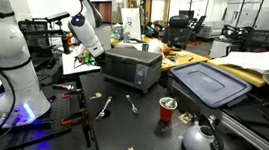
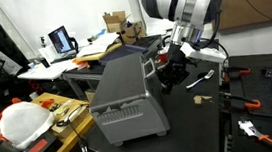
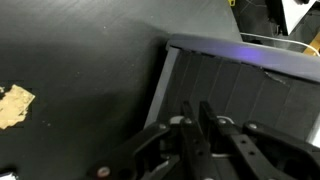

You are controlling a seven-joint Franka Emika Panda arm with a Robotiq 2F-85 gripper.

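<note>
My gripper hangs at the left end of a grey toaster oven on the black table, its fingers pointing down beside the oven's top. In an exterior view the gripper is right beside the oven. In the wrist view the two fingers are pressed close together with nothing seen between them, by the oven's ribbed grey side near its edge. I cannot tell whether they touch it.
A red cup, a silver kettle and two utensils lie on the table in front of the oven. A blue-lidded bin stands to its right. A crumpled brown scrap lies on the black tabletop.
</note>
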